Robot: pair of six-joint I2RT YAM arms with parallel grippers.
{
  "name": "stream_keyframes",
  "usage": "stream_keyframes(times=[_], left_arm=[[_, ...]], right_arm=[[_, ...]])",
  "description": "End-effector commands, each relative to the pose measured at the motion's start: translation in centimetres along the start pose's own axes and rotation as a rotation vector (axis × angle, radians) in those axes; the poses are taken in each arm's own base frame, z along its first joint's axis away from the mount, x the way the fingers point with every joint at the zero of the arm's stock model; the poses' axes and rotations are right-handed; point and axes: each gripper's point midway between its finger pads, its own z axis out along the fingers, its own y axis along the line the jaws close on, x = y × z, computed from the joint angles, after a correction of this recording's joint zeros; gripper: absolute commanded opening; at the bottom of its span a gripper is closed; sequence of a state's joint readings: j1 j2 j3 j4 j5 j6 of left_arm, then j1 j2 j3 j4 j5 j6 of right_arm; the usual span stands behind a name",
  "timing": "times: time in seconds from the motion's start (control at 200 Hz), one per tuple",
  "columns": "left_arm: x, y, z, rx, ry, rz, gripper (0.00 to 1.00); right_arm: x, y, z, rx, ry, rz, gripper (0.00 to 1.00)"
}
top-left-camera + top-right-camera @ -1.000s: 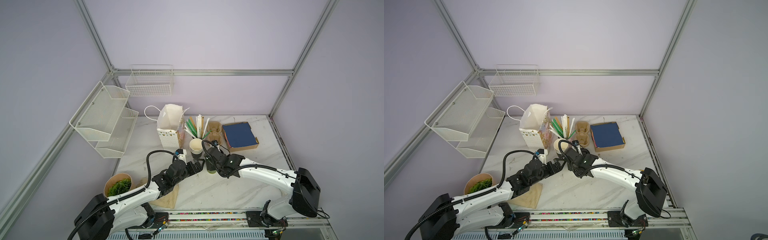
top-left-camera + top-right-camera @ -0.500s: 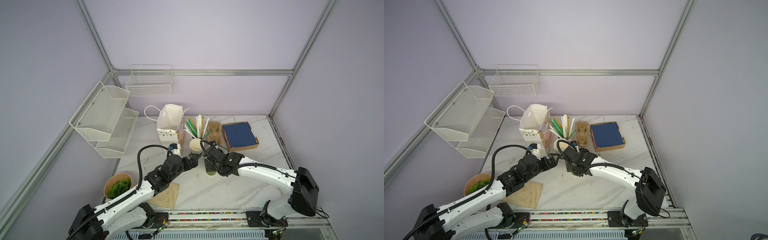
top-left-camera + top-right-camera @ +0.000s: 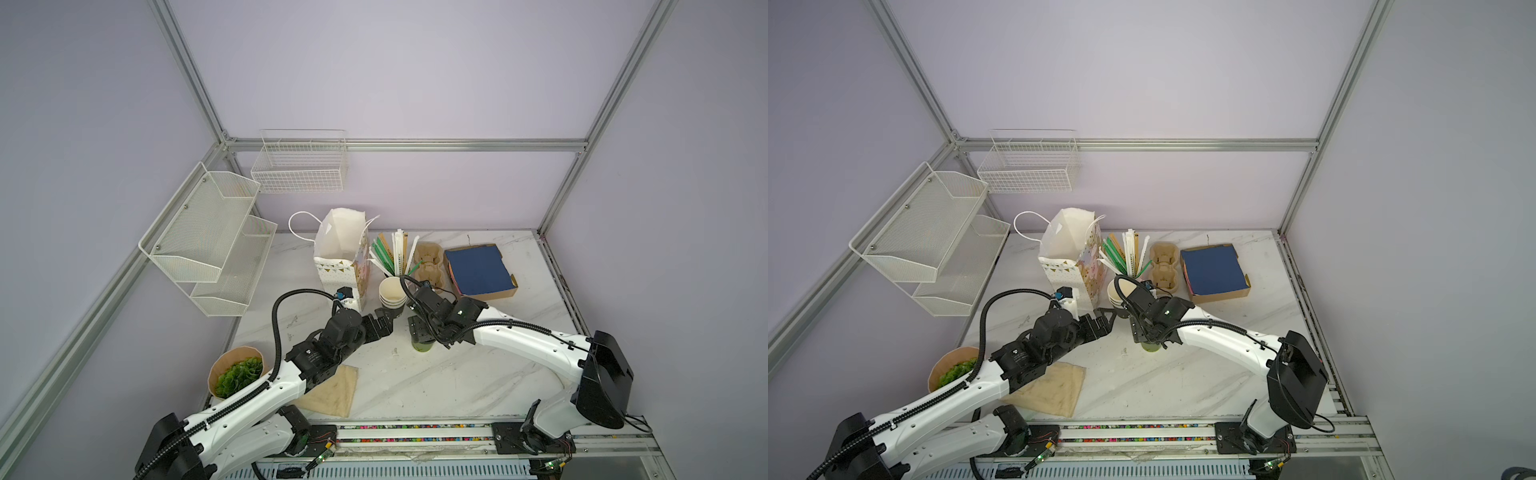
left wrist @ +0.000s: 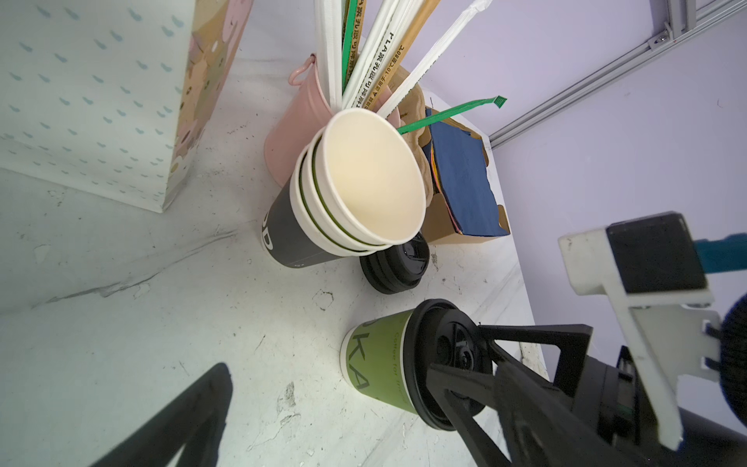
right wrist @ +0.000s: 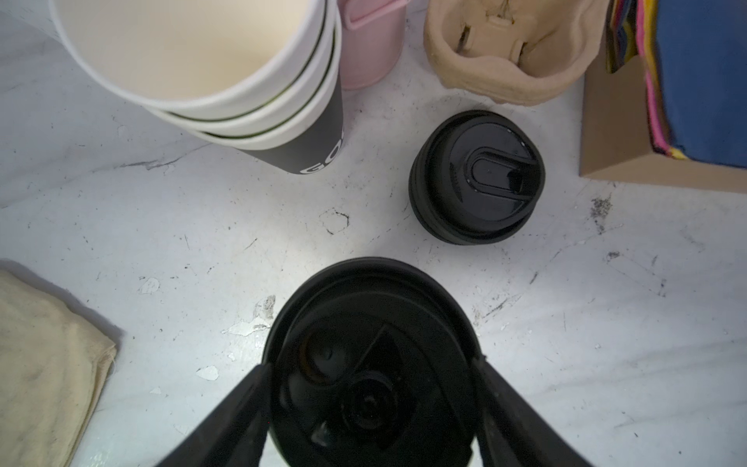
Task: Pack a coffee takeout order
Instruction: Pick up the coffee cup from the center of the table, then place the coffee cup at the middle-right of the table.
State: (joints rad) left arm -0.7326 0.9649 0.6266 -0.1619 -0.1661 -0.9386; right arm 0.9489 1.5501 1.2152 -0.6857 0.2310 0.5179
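The green paper cup (image 4: 380, 364) stands upright near the middle of the white marble counter (image 3: 457, 382), its black plastic lid (image 5: 355, 295) seated on top. The right gripper (image 5: 372, 366) hangs over it from above with its two black fingers (image 5: 250, 396) spread to either side of the lid, right at the rim; whether they press on it cannot be told. Just behind the cup, toward the back edge, lies a small stack of loose black lids (image 5: 477, 178), and beside that a nested stack of empty paper cups (image 3: 392, 291), dark grey outside and cream inside. The left gripper (image 3: 385, 321) points at this stack from the cup's left, fingers wide apart and holding nothing. Behind the stacks sit a pink metal pail (image 4: 291, 137) of wrapped straws (image 3: 395, 253) and the brown moulded-pulp two-cup carrier (image 3: 428, 262), both its wells empty. Right of the carrier, toward the back right corner, a shallow cardboard box (image 3: 490, 294) holds a pile of napkins with the navy blue paper napkin (image 3: 478, 270) on top. A white paper gift bag (image 3: 340, 253) stands left of the pail. Near the front edge, left of centre, a beige cloth (image 3: 332, 390) lies flat, with a brown paper bowl of greens (image 3: 235, 372) at the front left corner.
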Motion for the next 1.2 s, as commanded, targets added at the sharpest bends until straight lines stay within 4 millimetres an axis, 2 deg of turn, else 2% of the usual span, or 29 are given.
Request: stream_keyframes(times=[0.0,0.26,0.61,0.735,0.755,0.9,1.12,1.195], left_arm=[[-3.7,-3.2,-1.5,0.066,-0.09,0.001,1.0],[-3.9,-3.1,-1.7,0.072,-0.097,-0.006,1.0],[-4.8,-3.3,-2.5,0.08,-0.124,-0.003,1.0],[-4.9,-3.7,-2.3,0.085,-0.119,0.008,1.0],[-4.9,-3.7,-2.2,0.084,-0.117,0.01,1.0],[-5.1,-4.1,-1.8,0.087,-0.115,0.019,1.0],[-5.6,-5.1,-1.3,0.095,-0.11,0.044,1.0],[-5.9,-5.6,-1.1,0.102,-0.111,0.055,1.0]], right_arm=[[2.0,-1.0,0.4,0.028,0.079,-0.026,0.75],[1.5,-1.2,-0.8,0.023,0.057,-0.007,0.7],[0.1,-3.6,-4.1,0.085,-0.018,0.036,0.69],[-0.2,-6.0,-4.8,0.115,-0.032,0.08,0.69],[-0.6,-6.5,-5.6,0.109,-0.053,0.097,0.69],[-1.1,-10.5,-6.9,0.149,-0.088,0.168,0.7],[-1.5,-16.7,-7.7,0.261,-0.118,0.265,0.7],[-1.8,-18.0,-8.0,0.279,-0.133,0.29,0.7]])
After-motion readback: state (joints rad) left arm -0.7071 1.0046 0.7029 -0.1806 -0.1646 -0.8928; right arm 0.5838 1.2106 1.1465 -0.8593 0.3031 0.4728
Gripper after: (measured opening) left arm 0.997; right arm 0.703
